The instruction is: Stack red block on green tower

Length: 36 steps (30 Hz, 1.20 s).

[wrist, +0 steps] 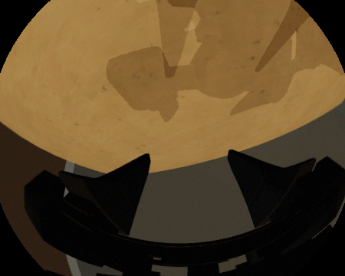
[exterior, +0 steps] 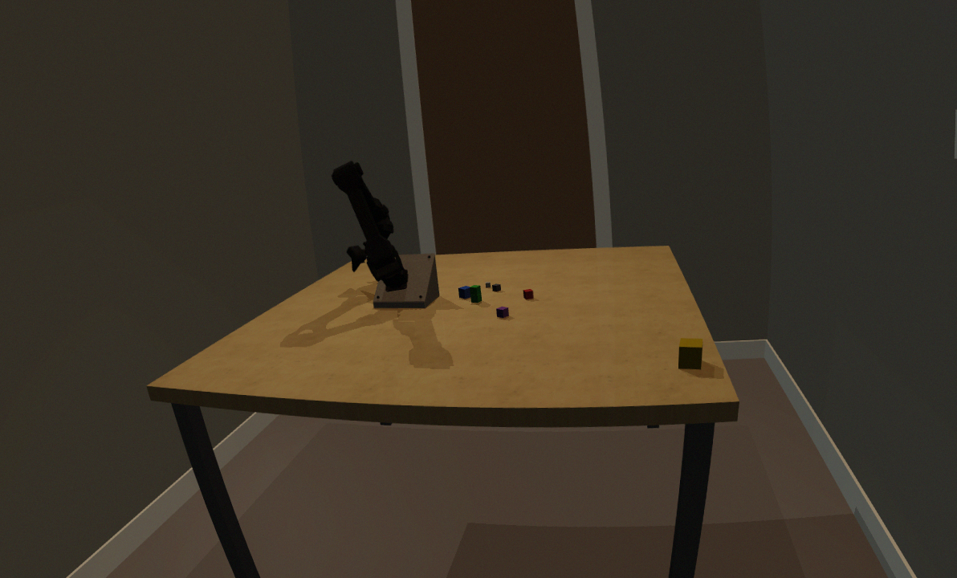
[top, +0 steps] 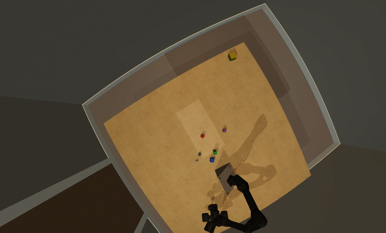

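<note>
The red block (top: 202, 136) (exterior: 527, 294) lies on the table (top: 148, 130) (exterior: 575, 366), apart from the other blocks. The green tower (top: 215, 152) (exterior: 475, 294) stands upright, taller than it is wide, between the red block and the arm's base, with nothing on top. My gripper (wrist: 189, 156) is open and empty, its two black fingers wide apart in the wrist view. It is near the table's edge on the far side of the base from the blocks, well away from both. Neither the red block nor the tower shows in the wrist view.
A blue block (top: 212, 160) (exterior: 464, 292) is close beside the tower. A small dark block (top: 199, 154) (exterior: 496, 287) and a smaller grey one (top: 196, 160) (exterior: 487, 285) are nearby. A purple block (top: 224, 130) (exterior: 502, 311) and a larger yellow block (top: 232, 55) (exterior: 690, 353) stand farther off.
</note>
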### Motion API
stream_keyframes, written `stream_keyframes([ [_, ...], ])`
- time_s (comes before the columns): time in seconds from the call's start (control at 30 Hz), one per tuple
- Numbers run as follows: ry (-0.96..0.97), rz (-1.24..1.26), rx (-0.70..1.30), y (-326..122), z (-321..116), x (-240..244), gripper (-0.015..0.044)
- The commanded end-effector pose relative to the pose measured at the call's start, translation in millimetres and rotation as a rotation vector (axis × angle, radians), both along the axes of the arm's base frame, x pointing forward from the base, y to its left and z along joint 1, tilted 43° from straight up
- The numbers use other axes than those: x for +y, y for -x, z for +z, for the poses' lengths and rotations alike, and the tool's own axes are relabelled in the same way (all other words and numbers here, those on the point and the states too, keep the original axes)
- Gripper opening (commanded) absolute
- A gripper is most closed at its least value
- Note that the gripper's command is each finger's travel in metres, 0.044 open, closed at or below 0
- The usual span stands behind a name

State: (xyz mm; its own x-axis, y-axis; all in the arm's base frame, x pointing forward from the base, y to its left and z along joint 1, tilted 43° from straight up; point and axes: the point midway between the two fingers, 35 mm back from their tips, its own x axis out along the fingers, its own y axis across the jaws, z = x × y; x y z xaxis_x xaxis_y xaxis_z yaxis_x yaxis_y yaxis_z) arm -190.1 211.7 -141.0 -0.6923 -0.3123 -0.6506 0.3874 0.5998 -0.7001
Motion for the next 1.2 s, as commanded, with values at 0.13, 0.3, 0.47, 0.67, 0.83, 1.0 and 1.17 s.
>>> stream_keyframes([
  [0.13,-0.070,-0.020,0.000,-21,-3,14,0.0440],
  [0.3,-0.162,-0.002,-0.045,-46,-7,37,0.0440],
  [0.47,-0.302,0.018,-0.085,-83,-7,64,0.0440],
  [0.67,-0.394,0.070,-0.182,-134,-8,85,0.0440],
  [0.83,-0.438,0.100,-0.278,-186,-6,94,0.0440],
  [1.0,-0.458,0.138,-0.351,-229,-3,94,0.0440],
  [1.17,-0.476,0.231,-0.426,-282,3,89,0.0440],
])
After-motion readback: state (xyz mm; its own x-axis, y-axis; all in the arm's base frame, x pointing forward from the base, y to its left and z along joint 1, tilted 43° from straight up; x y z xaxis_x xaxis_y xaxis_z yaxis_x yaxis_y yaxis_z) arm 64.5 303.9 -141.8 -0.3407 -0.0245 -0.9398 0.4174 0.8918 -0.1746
